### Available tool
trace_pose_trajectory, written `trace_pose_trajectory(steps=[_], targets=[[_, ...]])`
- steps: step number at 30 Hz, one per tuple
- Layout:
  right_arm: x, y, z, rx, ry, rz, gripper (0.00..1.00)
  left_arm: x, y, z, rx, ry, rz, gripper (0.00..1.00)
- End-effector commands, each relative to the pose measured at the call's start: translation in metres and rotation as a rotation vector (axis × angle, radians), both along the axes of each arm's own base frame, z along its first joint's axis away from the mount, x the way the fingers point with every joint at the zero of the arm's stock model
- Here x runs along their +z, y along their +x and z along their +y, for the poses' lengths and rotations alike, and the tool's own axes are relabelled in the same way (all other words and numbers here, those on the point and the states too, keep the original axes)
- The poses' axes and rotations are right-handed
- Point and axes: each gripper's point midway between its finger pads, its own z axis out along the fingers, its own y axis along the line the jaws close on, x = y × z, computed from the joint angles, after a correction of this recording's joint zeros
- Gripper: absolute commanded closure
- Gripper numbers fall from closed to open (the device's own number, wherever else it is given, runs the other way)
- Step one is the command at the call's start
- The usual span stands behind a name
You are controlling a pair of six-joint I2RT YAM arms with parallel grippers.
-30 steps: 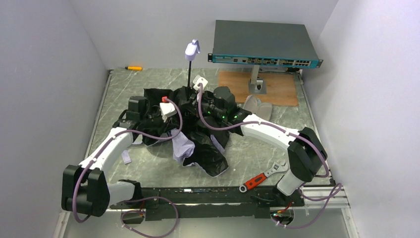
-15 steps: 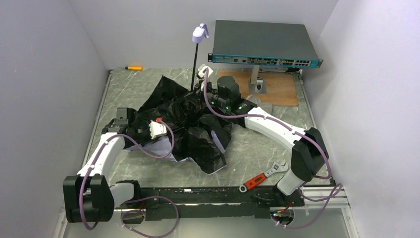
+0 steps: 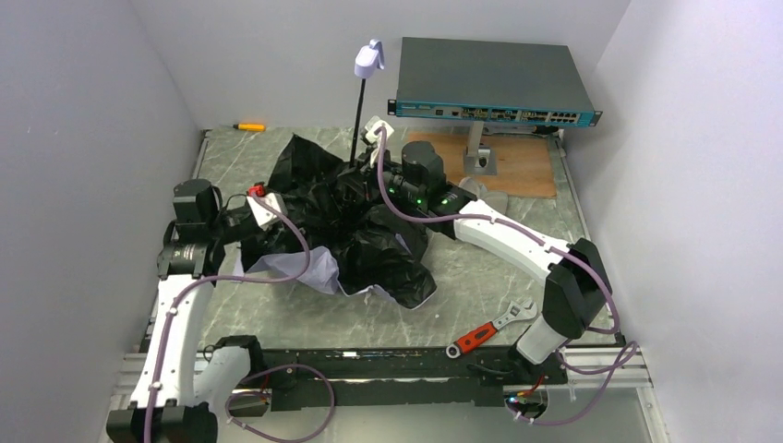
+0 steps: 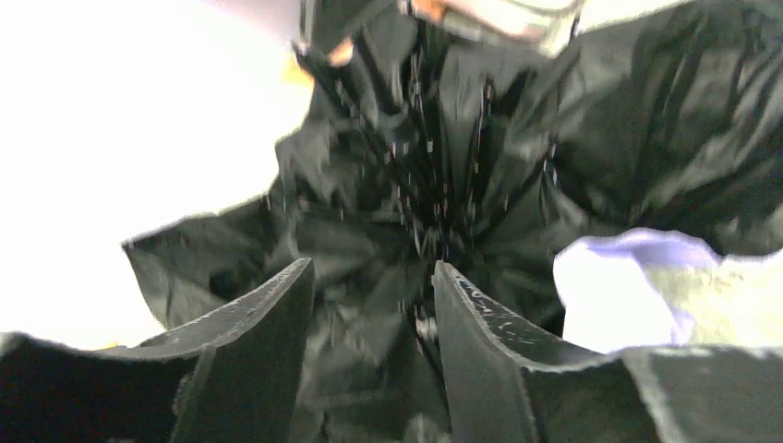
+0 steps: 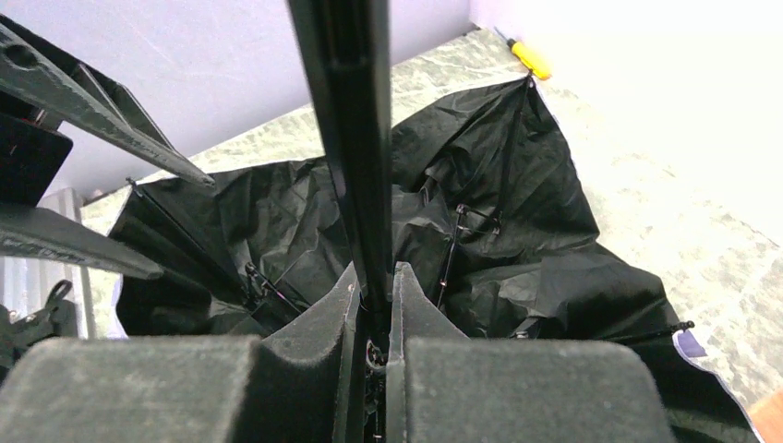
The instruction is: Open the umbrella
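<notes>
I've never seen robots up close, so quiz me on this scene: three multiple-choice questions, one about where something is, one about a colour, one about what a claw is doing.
1. Where does the wrench lie?
A. In the far left corner.
B. On the table, close to the right arm's base.
C. Leaning against the back wall.

2. What colour is the umbrella handle?
A. Red.
B. Yellow.
C. Pale lavender.

3. What is the right gripper doing?
A. Clamped shut on the umbrella's shaft.
B. Hanging open in the air.
C. Holding the wrench.

Answers:
1 B: the top view shows it on the marble by that base.
2 C: the knob at the top of the upright shaft is pale lavender.
3 A: the right wrist view shows both fingers pressed against the black shaft.
</notes>
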Motion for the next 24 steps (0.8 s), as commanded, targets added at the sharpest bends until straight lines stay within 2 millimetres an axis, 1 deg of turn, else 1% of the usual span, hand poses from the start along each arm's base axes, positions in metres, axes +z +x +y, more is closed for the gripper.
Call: trace_pose_trajectory(steps=[1, 3, 5, 7, 9, 12, 15, 16, 18, 20, 21, 22, 24], targets=[[0.079, -0.004, 0.009, -0.001, 0.161, -0.140, 1.00, 0.060, -0.010, -0.035, -0.101, -0.128, -0.116, 0.48], [0.079, -0.007, 0.014, -0.009, 0.156, -0.136, 1.00, 0.056, -0.010, -0.051, -0.132, -0.056, -0.179, 0.58], [0.081, -0.009, 0.017, -0.016, 0.156, -0.133, 1.00, 0.047, -0.004, -0.064, -0.133, -0.010, -0.217, 0.67], [0.084, -0.011, 0.020, -0.021, 0.158, -0.134, 1.00, 0.040, 0.003, -0.073, -0.126, 0.005, -0.252, 0.71], [0.087, -0.013, 0.023, -0.023, 0.162, -0.131, 1.00, 0.029, 0.007, -0.080, -0.154, 0.030, -0.277, 0.73], [0.091, -0.015, 0.025, -0.030, 0.168, -0.118, 1.00, 0.020, 0.014, -0.085, -0.162, 0.027, -0.282, 0.75], [0.094, -0.017, 0.026, -0.037, 0.175, -0.109, 1.00, 0.010, 0.013, -0.093, -0.203, 0.029, -0.273, 0.76], [0.096, -0.017, 0.026, -0.040, 0.181, -0.105, 1.00, 0.003, 0.014, -0.096, -0.206, 0.035, -0.268, 0.76], [0.100, -0.017, 0.028, -0.043, 0.191, -0.092, 1.00, -0.009, 0.023, -0.097, -0.169, 0.053, -0.284, 0.76], [0.102, -0.017, 0.029, -0.041, 0.196, -0.071, 1.00, -0.023, 0.033, -0.096, -0.125, 0.074, -0.316, 0.73], [0.101, -0.017, 0.030, -0.038, 0.198, -0.061, 1.00, -0.029, 0.035, -0.098, -0.117, 0.079, -0.328, 0.73], [0.102, -0.018, 0.031, -0.035, 0.202, -0.054, 1.00, -0.035, 0.035, -0.100, -0.125, 0.091, -0.331, 0.72], [0.101, -0.017, 0.032, -0.035, 0.200, -0.049, 1.00, -0.049, 0.027, -0.109, -0.166, 0.119, -0.316, 0.69]])
